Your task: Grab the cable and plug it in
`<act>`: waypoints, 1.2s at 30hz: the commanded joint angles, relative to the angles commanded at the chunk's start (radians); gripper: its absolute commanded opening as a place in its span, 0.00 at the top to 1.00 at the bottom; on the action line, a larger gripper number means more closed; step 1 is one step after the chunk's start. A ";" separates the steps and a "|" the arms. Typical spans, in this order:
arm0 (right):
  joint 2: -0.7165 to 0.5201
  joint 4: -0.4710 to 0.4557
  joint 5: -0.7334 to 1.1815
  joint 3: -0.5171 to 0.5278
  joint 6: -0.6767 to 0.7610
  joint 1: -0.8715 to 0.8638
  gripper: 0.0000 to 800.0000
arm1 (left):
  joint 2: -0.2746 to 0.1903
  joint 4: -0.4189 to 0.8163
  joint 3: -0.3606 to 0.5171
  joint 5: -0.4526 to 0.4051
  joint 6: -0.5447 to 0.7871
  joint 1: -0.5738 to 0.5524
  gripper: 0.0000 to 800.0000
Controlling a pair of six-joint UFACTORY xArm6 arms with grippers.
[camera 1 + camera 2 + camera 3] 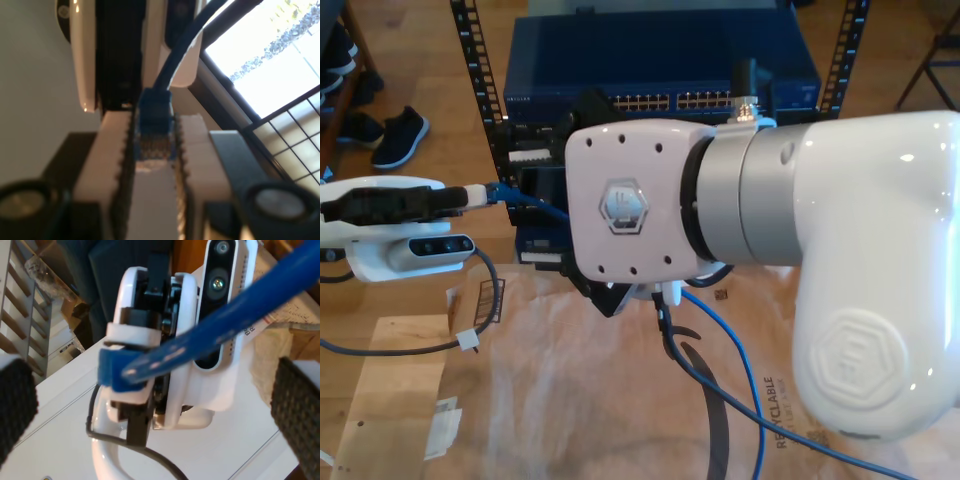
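The blue cable's plug is pinched between the white toothed fingers of my first gripper, which is shut on it. At the exterior view's left this gripper holds the cable in front of the rack. From there the cable runs behind the big white arm and trails down over the paper. My second gripper is open, its black padded fingers wide apart. The cable passes between them untouched, and the first gripper's body lies just beyond.
A blue network switch with rows of ports sits in a black rack behind the arms. Crumpled brown paper covers the surface. A black arm cable loops at the exterior view's left. Shoes stand on the floor.
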 joint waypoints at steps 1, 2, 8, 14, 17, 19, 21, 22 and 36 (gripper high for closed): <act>0.000 0.000 0.000 0.000 0.000 0.000 0.26 | 0.000 0.000 0.000 0.000 0.000 0.000 0.97; 0.000 0.002 -0.002 0.000 0.002 0.000 0.28 | 0.000 0.002 0.000 0.000 0.000 0.000 0.97; 0.000 0.002 -0.072 0.006 0.002 0.028 0.42 | -0.002 0.002 0.005 0.000 0.002 0.000 0.97; 0.000 0.000 -0.072 0.012 0.003 0.026 0.52 | -0.002 0.000 0.003 0.000 0.000 0.000 0.97; 0.000 0.002 -0.072 0.012 0.003 0.028 0.52 | -0.003 0.000 0.005 0.000 0.002 0.002 0.97; 0.002 0.002 -0.072 0.012 0.003 0.028 0.53 | -0.003 0.000 0.005 -0.002 0.002 0.002 0.97; 0.002 0.002 -0.074 0.012 0.005 0.028 0.56 | -0.003 0.000 0.003 -0.002 0.002 0.002 0.97; 0.002 0.002 -0.074 0.014 0.005 0.028 0.57 | -0.003 0.000 0.003 -0.002 0.002 0.002 0.97; 0.012 0.003 -0.072 0.012 0.006 0.028 0.67 | -0.005 -0.002 0.002 0.000 0.003 0.002 0.96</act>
